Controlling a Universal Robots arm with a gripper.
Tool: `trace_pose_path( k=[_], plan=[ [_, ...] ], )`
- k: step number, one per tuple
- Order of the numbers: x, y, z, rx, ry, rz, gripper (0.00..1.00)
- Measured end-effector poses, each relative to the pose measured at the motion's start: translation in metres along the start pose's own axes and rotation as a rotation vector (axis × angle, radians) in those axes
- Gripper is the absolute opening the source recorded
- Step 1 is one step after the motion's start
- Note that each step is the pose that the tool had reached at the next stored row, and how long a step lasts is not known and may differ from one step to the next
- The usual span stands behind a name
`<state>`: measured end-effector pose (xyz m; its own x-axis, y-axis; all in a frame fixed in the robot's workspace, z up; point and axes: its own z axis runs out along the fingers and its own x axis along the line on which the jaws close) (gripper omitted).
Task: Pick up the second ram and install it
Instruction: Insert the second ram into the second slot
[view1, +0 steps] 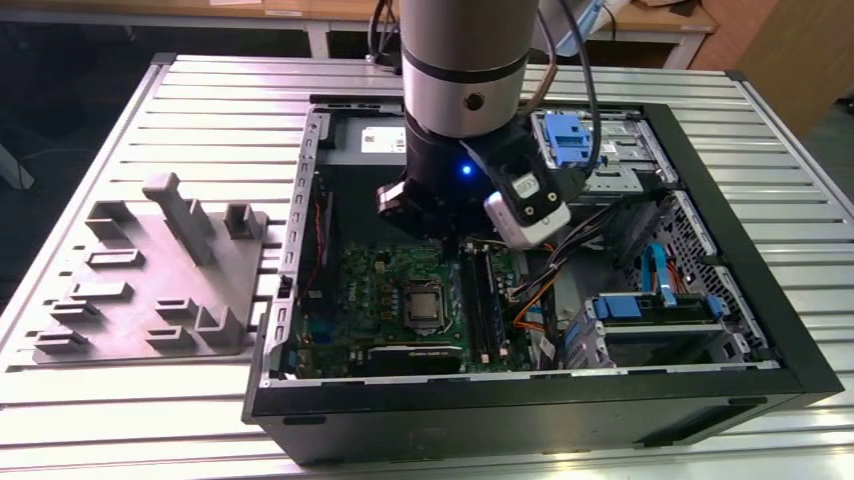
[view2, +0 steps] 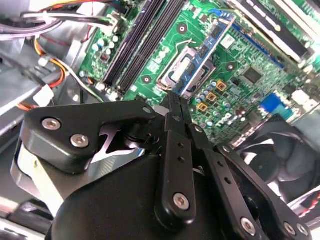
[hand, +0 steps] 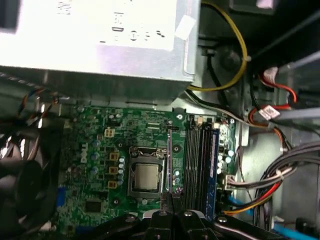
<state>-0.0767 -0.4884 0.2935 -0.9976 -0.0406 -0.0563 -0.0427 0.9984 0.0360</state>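
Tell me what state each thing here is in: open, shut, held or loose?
second ram: held by the gripper over the motherboard, not yet installed.
gripper: shut on the second ram.
computer case: lying on its side, open.
processor: seated in its socket, uncovered.
wrist light: lit blue.

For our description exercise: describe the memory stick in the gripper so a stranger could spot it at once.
Inside the open black computer case lies a green motherboard. Near its square metal processor socket, the black gripper pinches a long, thin, flat dark memory stick. Unlike the long black sockets alongside, it is held clear of the board.
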Motion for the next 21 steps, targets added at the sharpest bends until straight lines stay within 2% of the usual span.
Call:
trace_pose_path(
  k=[2, 5, 8, 14, 21],
  plan=[
    [0.0001, -0.0001, 0.0016, 0.0018, -0.0012, 0.033, 0.08],
    [-0.0023, -0.0002, 0.0036, 0.0031, -0.0017, 0.052, 0.08],
    [-0.0080, -0.0005, 0.0048, 0.0028, -0.0019, 0.053, 0.08],
    [-0.0087, -0.0005, 0.0050, 0.0031, -0.0018, 0.053, 0.08],
    [-0.0130, -0.0008, 0.0071, 0.0032, -0.0018, 0.053, 0.08]
  ],
)
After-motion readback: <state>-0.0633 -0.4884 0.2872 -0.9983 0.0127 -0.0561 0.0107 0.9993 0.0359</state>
